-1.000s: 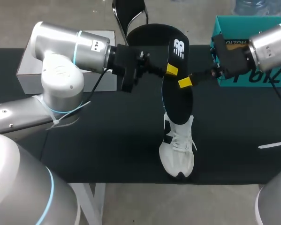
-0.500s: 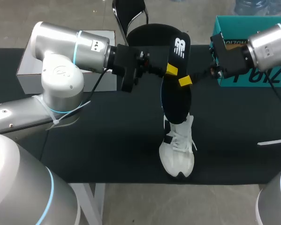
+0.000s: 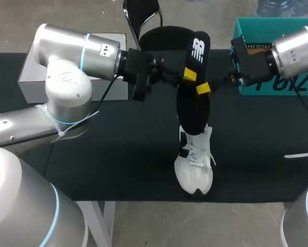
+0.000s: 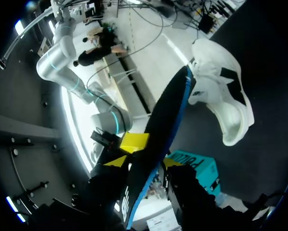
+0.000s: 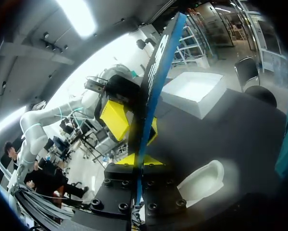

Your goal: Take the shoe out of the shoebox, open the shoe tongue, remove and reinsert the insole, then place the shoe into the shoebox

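The insole [image 3: 192,98] is black and carries a white logo [image 3: 198,49] near its upper end. I do not read the logo out. The shoebox [image 3: 256,24] is teal and stands at the far right of the worktop [image 3: 118,154]. It has dark print on its front wall, mostly covered by my right arm [image 3: 297,49].

My left arm [image 3: 66,67] comes in from the left with its wrist lying almost level and pointing to the right. My right arm comes in from the right and points to the left, so the two pincers face each other across the insole. The left pincer [image 3: 189,75] grips the insole a little higher, and the right pincer [image 3: 203,89] grips it just below. In each wrist view the insole runs edge-on between that pincer's own yellow tips, which press on it from two sides.

The insole stands steeply in the air above the worktop, logo end up. Its lower end is clear of the opening of the shoe [image 3: 195,164]. The shoe is white with a black patch and stands on the worktop, outside the shoebox, toe toward the near edge. A white box [image 3: 28,72] sits at the far left, behind my left arm.
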`<state>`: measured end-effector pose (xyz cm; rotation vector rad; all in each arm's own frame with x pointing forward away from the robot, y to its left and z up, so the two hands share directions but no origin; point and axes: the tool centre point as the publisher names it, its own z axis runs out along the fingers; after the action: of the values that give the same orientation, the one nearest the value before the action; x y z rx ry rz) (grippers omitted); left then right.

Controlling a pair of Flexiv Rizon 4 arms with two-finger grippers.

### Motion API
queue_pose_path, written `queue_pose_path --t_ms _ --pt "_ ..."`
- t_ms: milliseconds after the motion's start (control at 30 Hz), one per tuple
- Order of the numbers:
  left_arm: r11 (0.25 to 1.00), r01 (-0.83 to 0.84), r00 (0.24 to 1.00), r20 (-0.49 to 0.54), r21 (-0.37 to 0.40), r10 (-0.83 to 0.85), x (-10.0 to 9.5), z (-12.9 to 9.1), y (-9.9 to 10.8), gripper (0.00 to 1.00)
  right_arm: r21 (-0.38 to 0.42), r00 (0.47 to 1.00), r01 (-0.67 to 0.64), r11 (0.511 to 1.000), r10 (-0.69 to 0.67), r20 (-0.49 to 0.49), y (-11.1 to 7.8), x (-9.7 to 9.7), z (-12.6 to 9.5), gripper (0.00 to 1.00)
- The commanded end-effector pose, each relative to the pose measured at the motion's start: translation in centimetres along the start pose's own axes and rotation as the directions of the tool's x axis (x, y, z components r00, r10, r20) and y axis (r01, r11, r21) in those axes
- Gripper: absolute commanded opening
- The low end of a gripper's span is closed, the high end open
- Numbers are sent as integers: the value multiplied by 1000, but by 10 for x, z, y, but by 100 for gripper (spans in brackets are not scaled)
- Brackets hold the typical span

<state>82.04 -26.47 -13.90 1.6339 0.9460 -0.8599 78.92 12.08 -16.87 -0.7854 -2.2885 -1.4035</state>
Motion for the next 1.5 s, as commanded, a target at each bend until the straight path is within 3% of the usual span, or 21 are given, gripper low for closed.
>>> queue_pose_path --t_ms 33,333,633,833,1067,1400,1500 --pt "1000 -2 1000 -1 -2 2 0 1 0 100 -1 1000 -2 1000 2 4 0 -1 1 0" --pt "1000 -2 1000 -1 -2 2 0 1 0 100 -8 1000 -3 1000 3 5 0 -6 -3 0" --pt "985 167 971 -166 -46 -172 42 -52 -10 100 8 1000 -7 1000 7 20 2 -11 -9 0" --pt "932 345 888 -283 -113 -363 68 -90 -22 100 26 999 -11 1000 10 46 4 -18 -17 0" --pt "816 544 780 -243 -193 -577 91 -115 -39 100 35 998 -3 999 0 67 12 -25 -20 0" --pt "673 706 666 -117 -219 -737 99 -112 -45 100 45 997 17 999 -20 79 19 -32 -22 0" --pt "645 734 633 -132 -212 -763 101 -106 -47 100 45 996 22 999 -26 81 19 -35 -23 0"
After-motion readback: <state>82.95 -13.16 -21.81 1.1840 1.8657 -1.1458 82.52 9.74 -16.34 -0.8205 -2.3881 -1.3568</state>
